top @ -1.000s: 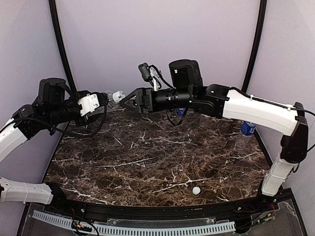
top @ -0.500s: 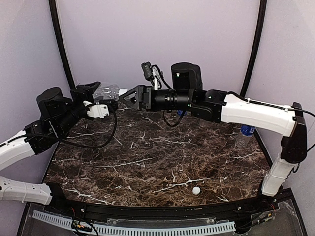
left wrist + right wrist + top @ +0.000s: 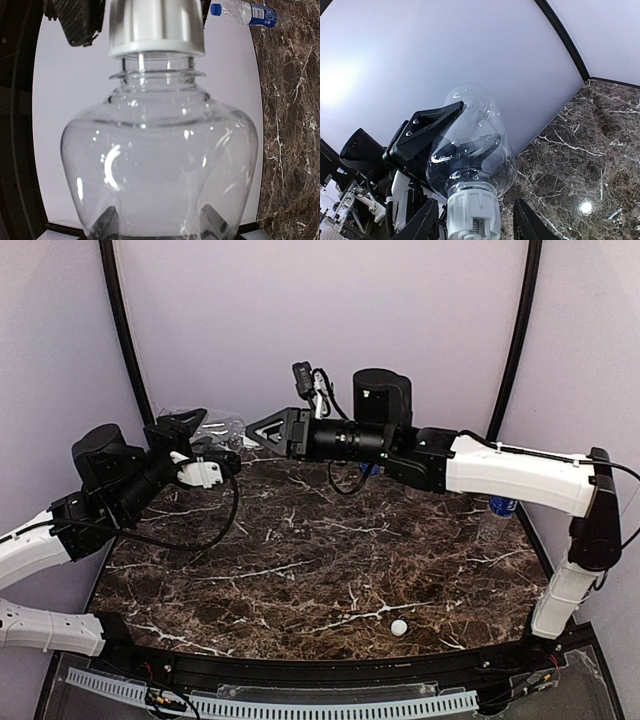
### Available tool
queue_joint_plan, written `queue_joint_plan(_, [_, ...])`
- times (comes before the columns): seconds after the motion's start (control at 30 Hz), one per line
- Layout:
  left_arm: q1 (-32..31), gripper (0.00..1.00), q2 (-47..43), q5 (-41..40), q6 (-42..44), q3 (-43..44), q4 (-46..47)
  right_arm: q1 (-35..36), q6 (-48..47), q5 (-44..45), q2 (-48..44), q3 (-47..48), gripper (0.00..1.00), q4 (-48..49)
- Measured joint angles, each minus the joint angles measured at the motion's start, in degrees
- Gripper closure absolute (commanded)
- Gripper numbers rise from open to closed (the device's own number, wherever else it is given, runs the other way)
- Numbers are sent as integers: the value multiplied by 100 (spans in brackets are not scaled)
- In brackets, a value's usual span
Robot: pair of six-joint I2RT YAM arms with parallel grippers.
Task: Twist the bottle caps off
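The left fingers [image 3: 178,424] are clamped on the clear bottle [image 3: 226,426], which is held on its side in the air over the back left of the tabletop [image 3: 300,560] (the left wrist view shows both tips through the plastic, pressed against its lower body). Its white cap [image 3: 156,27] points at the right fingers [image 3: 422,225], which are narrowly spread on either side of it. Whether they press it I cannot tell. Both wrist views show them flanking the cap; from above it is hidden between them. Toward the front, a loose white cap [image 3: 399,627] lies on the tabletop. At the right edge stands a blue-labelled bottle [image 3: 503,503]; its blue cap [image 3: 216,9] shows only in the left wrist view.
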Motion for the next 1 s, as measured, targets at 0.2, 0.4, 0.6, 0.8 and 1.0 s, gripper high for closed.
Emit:
queue_joint_plan(0.2, [-2,55,0,0,37,-22,63,0,81,-105,17,-2,52,103])
queue_joint_plan(0.4, [-2,54,0,-2,85,-68,92,0,116,-212,87,7,51,107])
queue_joint_plan(0.6, [-2,55,0,-7,83,-68,138,0,149,-243,173,9,70,94])
queue_joint_plan(0.8, [-2,55,-2,-4,59,-79,131,0,76,-275,173,9,100,142])
queue_joint_plan(1.0, [-4,55,-107,136,-76,-85,-87,7,-146,-356,173,55,100,15])
